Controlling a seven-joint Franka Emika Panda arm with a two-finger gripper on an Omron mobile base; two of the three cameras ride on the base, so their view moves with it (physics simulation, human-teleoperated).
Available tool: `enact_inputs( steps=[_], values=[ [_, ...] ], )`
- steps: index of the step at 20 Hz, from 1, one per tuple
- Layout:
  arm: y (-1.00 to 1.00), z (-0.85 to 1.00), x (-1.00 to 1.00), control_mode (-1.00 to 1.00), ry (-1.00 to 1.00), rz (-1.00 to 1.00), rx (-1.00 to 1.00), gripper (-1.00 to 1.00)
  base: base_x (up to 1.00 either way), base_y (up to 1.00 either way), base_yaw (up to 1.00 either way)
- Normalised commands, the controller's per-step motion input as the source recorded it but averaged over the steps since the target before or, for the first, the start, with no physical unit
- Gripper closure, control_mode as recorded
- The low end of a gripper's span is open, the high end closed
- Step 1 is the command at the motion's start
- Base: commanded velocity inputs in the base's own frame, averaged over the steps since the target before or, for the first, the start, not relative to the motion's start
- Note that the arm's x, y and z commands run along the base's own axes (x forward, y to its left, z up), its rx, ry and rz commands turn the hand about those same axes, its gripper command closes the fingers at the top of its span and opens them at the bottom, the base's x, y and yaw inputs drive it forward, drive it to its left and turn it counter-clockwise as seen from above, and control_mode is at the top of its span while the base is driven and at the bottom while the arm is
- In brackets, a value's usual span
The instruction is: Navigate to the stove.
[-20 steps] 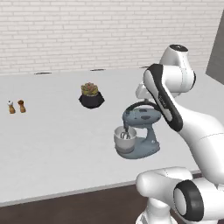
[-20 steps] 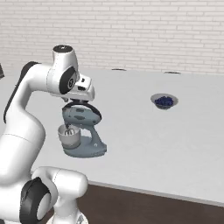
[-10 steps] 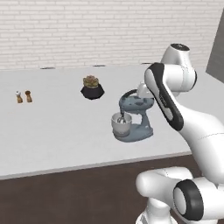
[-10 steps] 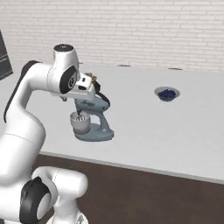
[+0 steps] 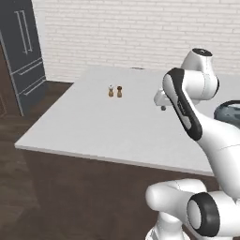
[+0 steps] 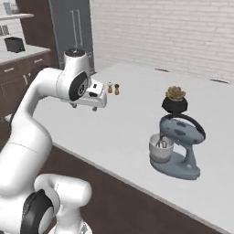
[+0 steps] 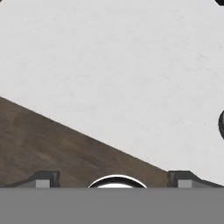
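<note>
Facing the bench [image 5: 93, 126] beside the mixer [image 6: 178, 146], no stove sighted; hand [image 7: 113, 177] tucked for driving, fingers apart, empty.

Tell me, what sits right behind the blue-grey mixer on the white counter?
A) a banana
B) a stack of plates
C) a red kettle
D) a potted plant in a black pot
D: in the right base view a small plant in a black pot stands just behind the stand mixer on the white counter.
</note>
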Motion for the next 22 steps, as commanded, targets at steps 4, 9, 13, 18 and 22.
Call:
enact_inputs(
  steps=[4,9,13,18,22],
  values=[
    [0.00,0.00,0.00,1.00,0.00,0.00,0.00,-1.00,-0.10,0.83,0.73],
    [0.00,0.00,0.00,1.00,0.00,0.00,0.00,-1.00,-0.13,0.79,0.78],
    [0.00,0.00,0.00,1.00,0.00,0.00,0.00,-1.00,-0.02,0.71,0.81],
    [0.00,0.00,0.00,1.00,0.00,0.00,0.00,-1.00,0.00,0.66,0.81],
    [0.00,0.00,0.00,1.00,0.00,0.00,0.00,-1.00,0.00,0.12,0.22]
  ],
)
